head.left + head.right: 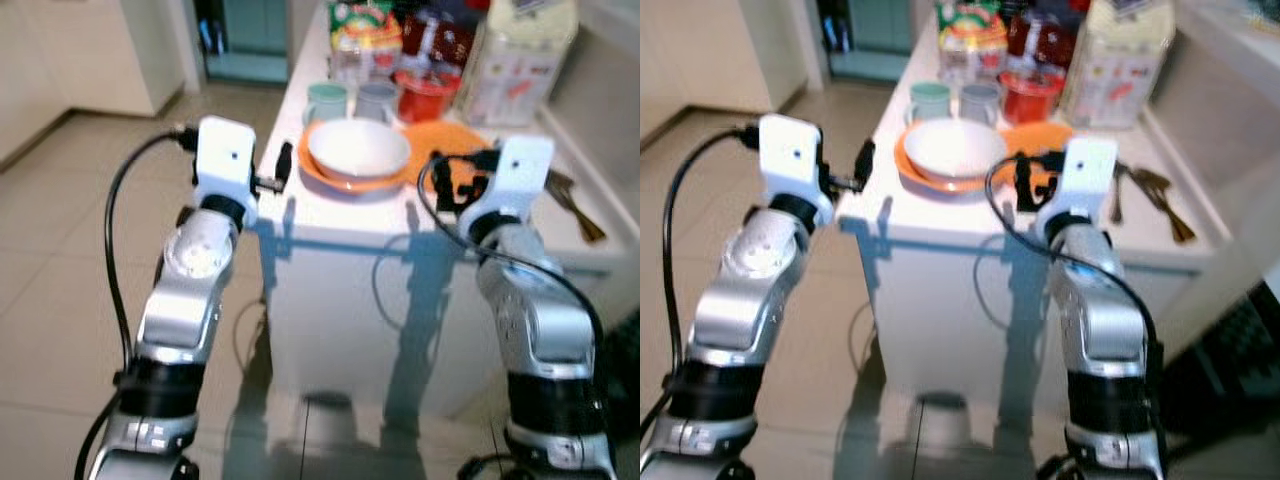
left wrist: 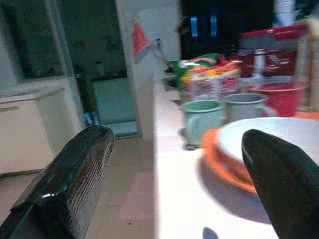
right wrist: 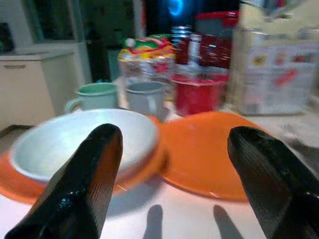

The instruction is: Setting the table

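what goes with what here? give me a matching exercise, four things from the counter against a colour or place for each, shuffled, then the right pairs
Things:
1. bowl
2. bare plate
3. left mug
4. bucket

Descriptions:
A. red, behind the bare plate
B. white, sitting on an orange plate
C. pale green, beside a grey mug
D. orange, in front of the right gripper

Pairs: 1-B, 2-D, 3-C, 4-A

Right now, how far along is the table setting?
Done: nothing looks laid out; bowl sits on an orange plate, second plate beside it, mugs bunched behind. In hand: nothing. Both pincers are open, left pincer at the counter edge, right pincer facing the plates. Left: all of it.
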`<state>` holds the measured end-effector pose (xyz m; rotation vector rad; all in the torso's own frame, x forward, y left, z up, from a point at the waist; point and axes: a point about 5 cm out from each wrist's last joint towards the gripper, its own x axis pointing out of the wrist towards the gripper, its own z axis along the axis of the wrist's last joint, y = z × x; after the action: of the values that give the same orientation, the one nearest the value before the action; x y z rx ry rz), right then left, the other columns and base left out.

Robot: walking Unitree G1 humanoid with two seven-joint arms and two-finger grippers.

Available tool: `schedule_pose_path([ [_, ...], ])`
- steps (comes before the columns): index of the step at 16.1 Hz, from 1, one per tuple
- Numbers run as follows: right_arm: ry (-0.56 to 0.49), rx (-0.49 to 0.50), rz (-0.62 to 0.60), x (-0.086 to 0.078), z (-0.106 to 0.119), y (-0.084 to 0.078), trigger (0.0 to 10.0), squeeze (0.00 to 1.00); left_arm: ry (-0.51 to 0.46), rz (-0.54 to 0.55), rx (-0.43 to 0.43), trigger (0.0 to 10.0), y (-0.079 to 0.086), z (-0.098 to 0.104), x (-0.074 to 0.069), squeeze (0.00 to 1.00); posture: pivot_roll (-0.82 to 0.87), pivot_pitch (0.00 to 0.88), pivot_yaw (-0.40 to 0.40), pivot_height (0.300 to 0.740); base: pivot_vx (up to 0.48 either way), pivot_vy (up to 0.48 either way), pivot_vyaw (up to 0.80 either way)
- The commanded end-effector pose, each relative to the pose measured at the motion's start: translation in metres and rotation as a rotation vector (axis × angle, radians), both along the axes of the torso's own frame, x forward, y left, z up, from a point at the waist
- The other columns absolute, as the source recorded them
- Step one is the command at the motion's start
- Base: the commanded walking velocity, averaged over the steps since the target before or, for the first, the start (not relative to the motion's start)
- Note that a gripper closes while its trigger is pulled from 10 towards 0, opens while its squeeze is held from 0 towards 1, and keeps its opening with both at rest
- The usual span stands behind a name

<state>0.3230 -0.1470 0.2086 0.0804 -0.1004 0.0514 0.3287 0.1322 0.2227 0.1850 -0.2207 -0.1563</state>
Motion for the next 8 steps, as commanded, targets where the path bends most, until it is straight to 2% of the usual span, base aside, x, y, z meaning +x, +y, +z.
schedule_pose_path([
  [1, -0.013, 0.006, 0.02, 0.0003, 0.0043, 0.0068, 10.0, 0.0, -0.014, 0.017, 0.004, 10.0, 0.0057, 0.0049, 0.0013, 1.0, 0.04, 0.0, -0.017, 0.74, 0.352, 0.0, 0.0],
  [3, -0.018, 0.007, 0.021, 0.0003, 0.0058, 0.0072, 10.0, 0.0, -0.019, 0.023, 0.0, 10.0, 0.0071, 0.0061, 0.002, 1.0, 0.04, 0.0, -0.015, 0.74, 0.322, 0.0, 0.0],
  [8, -0.027, 0.021, 0.011, 0.0003, 0.0094, 0.0048, 10.0, 0.0, -0.036, 0.018, 0.014, 10.0, 0.0061, 0.0082, 0.0013, 1.0, 0.04, 0.0, -0.016, 0.74, 0.0, 0.0, 0.0],
])
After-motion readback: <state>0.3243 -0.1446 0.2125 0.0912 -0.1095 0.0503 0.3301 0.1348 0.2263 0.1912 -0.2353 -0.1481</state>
